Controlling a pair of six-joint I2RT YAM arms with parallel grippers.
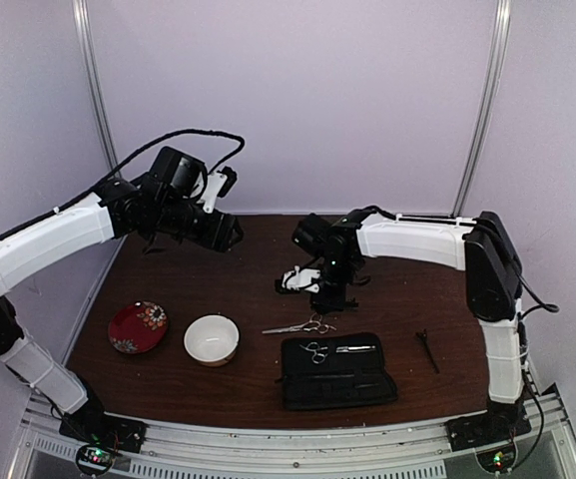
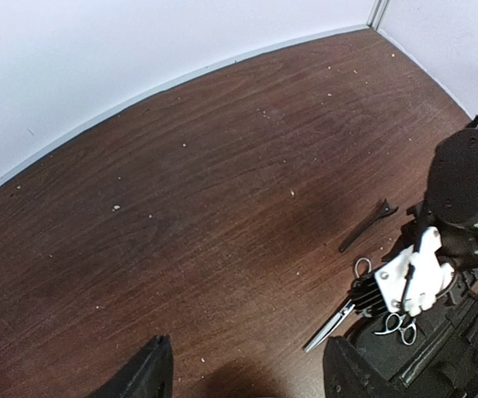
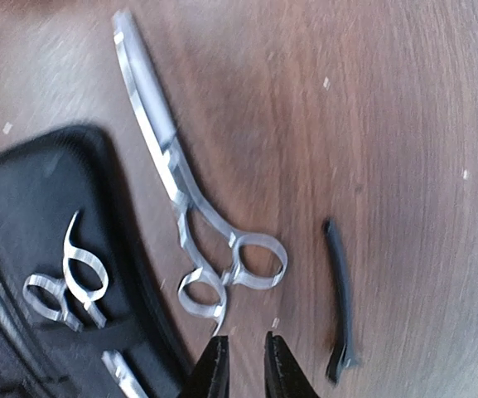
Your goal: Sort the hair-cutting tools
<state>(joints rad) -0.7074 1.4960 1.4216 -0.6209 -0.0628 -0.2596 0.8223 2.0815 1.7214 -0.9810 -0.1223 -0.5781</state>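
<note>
Nearest the arm bases, a black rectangular fabric pouch (image 1: 337, 371) lies flat on the dark brown wooden table (image 1: 168, 384). A small pair of silver metal scissors with ring handles (image 1: 314, 351) rests on the pouch's far-left part. A slim silver piece (image 1: 355, 349) lies just beside them, too small to identify. To the right of the pouch and apart from it, a thin black stick-like clip (image 1: 427, 349) lies on the bare wood. To the left stand a round white bowl (image 1: 212, 339) and, further left, a red patterned plate (image 1: 138, 327). Just beyond the pouch's far edge lies a second, longer pair of silver ring-handled scissors (image 3: 189, 199), flat on the table with blades closed and pointing left. The right gripper (image 3: 245, 365) hangs just by these scissors' rings, its jaws drawn almost together with only a narrow gap and nothing between them; whether it touches anything cannot be told. Farthest back and to the left, the left gripper (image 2: 243, 373) is held high above the table, its jaws spread wide and empty.
</note>
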